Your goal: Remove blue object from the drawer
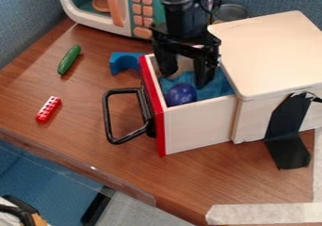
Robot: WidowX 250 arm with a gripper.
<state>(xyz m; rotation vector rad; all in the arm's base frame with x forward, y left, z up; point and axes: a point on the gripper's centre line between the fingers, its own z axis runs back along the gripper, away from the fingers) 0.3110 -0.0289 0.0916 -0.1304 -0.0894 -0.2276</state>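
Observation:
The black gripper (183,77) hangs down inside the back part of the open drawer (198,128), its two fingers spread apart. A dark blue ball (181,93) lies in the drawer's front part, just below the fingers in the view and not held. Lighter blue material, like cloth, (217,85) covers the drawer floor around the ball and beside the right finger. Outside the drawer, a blue arch-shaped block (124,62) stands on the table behind the red drawer front. The arm hides part of the drawer's back wall.
The drawer's black handle (107,119) juts out left. Its white cabinet (270,55) stands at right, with a black bracket (288,135) in front. A toy microwave (129,8) is behind. A green cucumber (69,60) and red brick (48,109) lie on the wooden table (94,145).

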